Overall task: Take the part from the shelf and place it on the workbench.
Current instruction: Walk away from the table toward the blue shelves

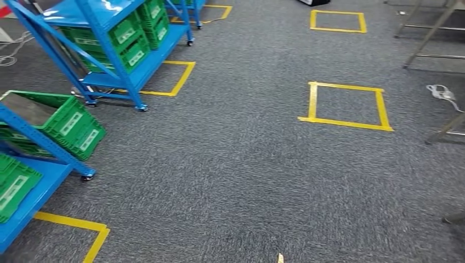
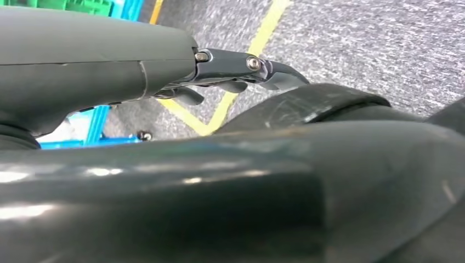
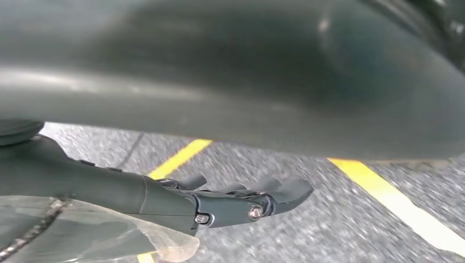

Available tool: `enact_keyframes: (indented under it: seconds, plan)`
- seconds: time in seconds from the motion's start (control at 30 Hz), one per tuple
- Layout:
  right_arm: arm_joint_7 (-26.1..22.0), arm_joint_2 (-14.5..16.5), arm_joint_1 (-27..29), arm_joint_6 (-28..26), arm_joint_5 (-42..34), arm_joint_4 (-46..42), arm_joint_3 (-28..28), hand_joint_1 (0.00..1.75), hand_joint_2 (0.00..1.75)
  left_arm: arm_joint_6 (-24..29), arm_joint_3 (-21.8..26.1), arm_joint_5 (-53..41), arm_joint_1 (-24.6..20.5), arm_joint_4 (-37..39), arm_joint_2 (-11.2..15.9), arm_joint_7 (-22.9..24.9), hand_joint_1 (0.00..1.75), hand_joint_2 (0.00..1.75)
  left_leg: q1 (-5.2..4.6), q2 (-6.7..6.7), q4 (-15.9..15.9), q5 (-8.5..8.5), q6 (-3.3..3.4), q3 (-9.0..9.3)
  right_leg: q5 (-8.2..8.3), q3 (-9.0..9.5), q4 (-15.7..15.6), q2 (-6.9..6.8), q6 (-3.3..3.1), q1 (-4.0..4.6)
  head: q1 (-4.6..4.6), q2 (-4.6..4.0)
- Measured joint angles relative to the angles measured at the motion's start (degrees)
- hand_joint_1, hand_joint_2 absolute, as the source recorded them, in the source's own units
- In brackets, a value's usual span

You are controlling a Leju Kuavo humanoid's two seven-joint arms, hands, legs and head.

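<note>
Clear bag (image 3: 82, 230) by right robot hand (image 3: 241, 200) | head: blue shelf (image 1: 118, 60)

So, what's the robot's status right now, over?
Left hand hanging, nothing in it. Right hand hanging, clear plastic against it, grip unclear. Green crates on blue shelves at left; bare carpet ahead.

The floor (image 1: 247, 164) is grey carpet, matt and rough with a speckled nap. Yellow tape (image 1: 345, 104) on it looks smooth and slightly shiny. The shelf (image 1: 104, 33) is blue painted metal with a glossy sheen, and its crates (image 1: 66, 123) are green ribbed plastic. The left hand (image 2: 241, 68) has dark, smooth fingers with bright metal screws. The right hand (image 3: 241, 200) looks the same, beside clear, crinkled plastic film (image 3: 82, 230).
</note>
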Motion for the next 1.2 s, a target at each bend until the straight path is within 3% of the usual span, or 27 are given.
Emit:
enact_keyframes:
  seconds: [0.07, 0.13, 0.2, 0.27, 0.3, 0.33, 0.4, 0.43, 0.5, 0.57, 0.6, 0.67, 0.73, 0.77, 0.8, 0.83, 0.9, 0.93, 0.97, 1.03, 1.1, 1.13, 1.2]
  plan:
    - [0.0, 0.0, -0.2, -0.2, 0.4, 0.0, 0.0, 0.00, 0.00, 0.0, 0.3, 0.4, 0.1, 0.0, 0.0, -0.1, 0.00, 0.00, 0.14, -1.03, 0.0, 0.20, -0.63, -0.38, -0.18, 0.48, -0.4, -0.49, -0.78, 0.14, 0.00, 0.00]
    - [0.0, 0.0, -0.4, -0.1, 0.5, 0.0, 0.0, 0.00, 0.00, 0.2, 0.7, 0.7, 0.3, 0.0, 0.0, -0.2, 0.00, 0.00, 0.22, 0.26, 1.1, -0.54, -1.20, -0.90, -0.02, 0.69, -0.7, -1.70, -1.58, 0.18, -0.19, 0.00]
    - [-0.1, 0.0, -0.3, -0.1, 0.5, 0.0, 0.0, 0.00, 0.00, 0.4, 1.0, 0.9, 0.2, 0.0, 0.0, -0.2, 0.00, 0.00, 0.25, 3.17, 6.2, -3.39, -1.70, -3.14, -0.08, 0.97, -0.9, -3.19, -2.22, 0.28, -0.51, 0.00]
    - [-0.2, 0.0, -0.2, -0.1, 0.7, 0.0, 0.0, 0.00, 0.00, 0.6, 1.3, 1.1, 0.2, 0.0, 0.0, -0.2, 0.00, 0.00, 0.38, 4.45, 13.5, -6.50, -2.00, -6.60, -0.32, 1.11, -0.9, -4.83, -2.53, 0.51, -0.64, 0.00]
    - [-0.4, 0.0, -0.3, -0.1, 0.8, 0.0, 0.0, 0.00, 0.00, 0.7, 1.5, 1.2, 0.2, 0.0, 0.0, -0.2, 0.00, 0.00, 0.42, 4.60, 15.6, -6.92, -2.03, -7.61, -0.45, 1.20, -0.9, -5.62, -2.58, 0.60, -0.64, 0.00]
    - [-0.5, 0.0, -0.3, -0.1, 1.0, 0.0, 0.0, 0.00, 0.00, 0.7, 1.7, 1.3, 0.2, 0.0, 0.0, -0.2, 0.00, 0.00, 0.42, 4.70, 15.7, -6.23, -1.97, -7.64, -0.57, 1.31, -0.9, -6.36, -2.59, 0.66, -0.64, 0.00]
    - [-0.7, 0.0, -0.4, -0.1, 1.3, 0.0, 0.0, 0.00, 0.00, 0.8, 2.0, 1.5, 0.2, 0.0, 0.0, -0.2, 0.00, 0.00, 0.32, 5.58, 9.9, -2.43, -1.54, -4.78, -0.89, 1.75, -0.9, -7.67, -2.49, 0.75, -0.65, 0.00]
    - [-0.7, 0.0, -0.5, -0.1, 1.3, 0.0, 0.0, 0.00, 0.00, 0.8, 2.2, 1.5, 0.3, 0.0, 0.0, -0.2, 0.00, 0.00, 0.06, 6.80, 6.2, -0.90, -1.24, -2.94, -1.10, 1.99, -0.9, -8.25, -2.32, 0.87, -0.64, 0.00]
    - [-0.7, 0.0, -0.5, -0.1, 1.4, 0.0, 0.0, 0.00, 0.00, 0.8, 2.5, 1.5, 0.3, 0.0, 0.0, -0.2, 0.00, 0.00, -0.54, 8.77, 1.2, 0.17, -0.63, -0.67, -1.44, 2.19, -0.8, -9.25, -1.81, 1.07, -0.63, 0.00]
    - [-0.7, 0.0, -0.8, -0.1, 1.4, 0.0, 0.0, 0.00, 0.00, 0.8, 2.6, 1.6, 0.5, 0.0, 0.1, -0.2, 0.00, 0.00, -0.86, 8.51, 0.3, -0.13, -0.17, -0.51, -1.58, 2.32, -0.9, -10.35, -1.21, 1.13, -0.62, 0.00]
    - [-0.7, 0.0, -1.0, -0.1, 1.5, 0.0, 0.0, 0.00, 0.00, 0.8, 2.6, 1.6, 0.7, 0.0, 0.1, -0.2, 0.00, 0.00, -0.76, 7.97, 0.0, 0.04, 0.09, -0.42, -1.77, 2.40, -0.9, -10.21, -0.91, 1.05, -0.57, 0.00]
    - [-0.8, 0.0, -1.1, -0.1, 1.5, 0.0, 0.0, 0.00, 0.00, 0.8, 2.7, 1.6, 0.7, 0.0, 0.1, -0.2, 0.00, 0.00, -0.37, 6.81, -0.7, 0.41, 0.70, -0.03, -3.26, 1.60, 1.1, -7.69, -0.43, 0.83, -0.39, 0.00]
    - [-0.8, 0.1, -1.0, -0.1, 1.6, 0.0, 0.0, 0.00, 0.00, 0.8, 2.8, 1.6, 0.5, 0.0, 0.0, -0.2, 0.00, 0.00, -0.16, 5.64, -0.9, 0.55, 1.04, 0.10, -6.31, -1.68, 7.4, -4.83, -0.20, 0.64, -0.13, 0.00]
    - [-0.9, 0.1, -0.8, -0.1, 1.7, 0.0, 0.0, 0.00, 0.00, 0.9, 2.9, 1.6, 0.5, 0.0, 0.0, -0.3, 0.00, 0.00, -0.14, 4.95, -0.9, 0.55, 1.11, 0.09, -7.62, -3.78, 11.2, -4.41, -0.09, 0.62, -0.05, 0.00]
    - [-0.9, 0.1, -0.6, -0.2, 1.7, 0.0, 0.0, 0.00, 0.00, 1.1, 2.9, 1.6, 0.5, 0.0, -0.1, -0.4, 0.00, 0.00, -0.15, 4.20, -0.9, 0.52, 1.14, 0.13, -8.06, -5.44, 13.9, -4.27, 0.01, 0.61, -0.04, 0.00]
    - [-1.1, 0.1, -0.5, -0.2, 1.7, 0.0, 0.0, 0.00, 0.00, 1.3, 3.0, 1.6, 0.6, 0.0, -0.1, -0.5, 0.00, 0.00, -0.14, 3.41, -0.8, 0.50, 1.15, 0.20, -7.39, -6.26, 14.7, -4.18, 0.08, 0.59, -0.04, 0.00]
    - [-1.5, 0.1, -0.4, -0.3, 1.7, 0.0, 0.0, 0.00, 0.00, 1.7, 3.0, 1.6, 0.7, 0.0, -0.1, -0.8, 0.00, 0.00, -0.04, 1.83, -0.7, 0.39, 1.00, 0.40, -3.26, -4.78, 9.9, -3.46, 0.15, 0.46, -0.05, 0.00]
    - [-1.7, 0.1, -0.4, -0.4, 1.7, 0.0, 0.0, 0.00, 0.00, 1.9, 3.1, 1.6, 0.7, 0.0, -0.1, -0.8, 0.00, 0.00, 0.01, 1.12, -0.6, 0.28, 0.82, 0.42, -1.37, -3.23, 6.2, -1.91, 0.14, 0.27, -0.03, 0.00]
    - [-1.8, 0.1, -0.4, -0.4, 1.7, 0.0, 0.0, 0.00, 0.00, 1.9, 3.2, 1.5, 0.6, 0.0, -0.2, -0.8, 0.00, 0.00, 0.01, 0.40, -0.3, 0.15, 0.55, 0.29, -0.17, -1.69, 2.9, -0.31, 0.06, 0.04, -0.08, 0.00]
    - [-2.0, 0.1, -0.4, -0.5, 1.7, 0.0, 0.0, 0.00, 0.00, 2.1, 3.3, 1.2, 0.5, 0.0, -0.2, -0.8, 0.00, 0.00, 0.11, -0.94, 0.0, 0.18, -0.19, -0.19, 0.14, -0.14, -0.1, 1.73, -0.33, -0.11, -0.11, 0.00]
    - [-2.3, 0.1, -0.4, -0.7, 1.7, 0.0, 0.0, 0.00, 0.00, 2.6, 3.4, 0.8, 0.6, 0.0, -0.2, -0.8, 0.00, 0.00, 0.32, -2.14, 0.0, 0.35, -0.88, -0.60, 0.20, 0.17, -0.4, 0.51, -1.02, -0.01, -0.09, 0.00]
    - [-2.6, 0.2, -0.4, -0.9, 1.7, 0.0, 0.0, 0.00, 0.00, 2.8, 3.3, 0.6, 0.7, 0.0, -0.2, -0.8, 0.00, 0.00, 0.32, -1.60, 0.5, 0.03, -1.18, -0.83, 0.26, 0.33, -0.6, -0.27, -1.38, -0.03, -0.15, 0.00]
    - [-2.9, 0.2, -0.4, -1.2, 1.7, 0.0, 0.0, 0.00, 0.00, 3.1, 3.4, 0.3, 0.6, 0.0, -0.2, -0.8, 0.00, 0.00, 0.28, 1.30, 4.1, -2.23, -1.74, -2.47, 0.25, 0.66, -0.9, -2.08, -2.08, -0.07, -0.56, 0.00]
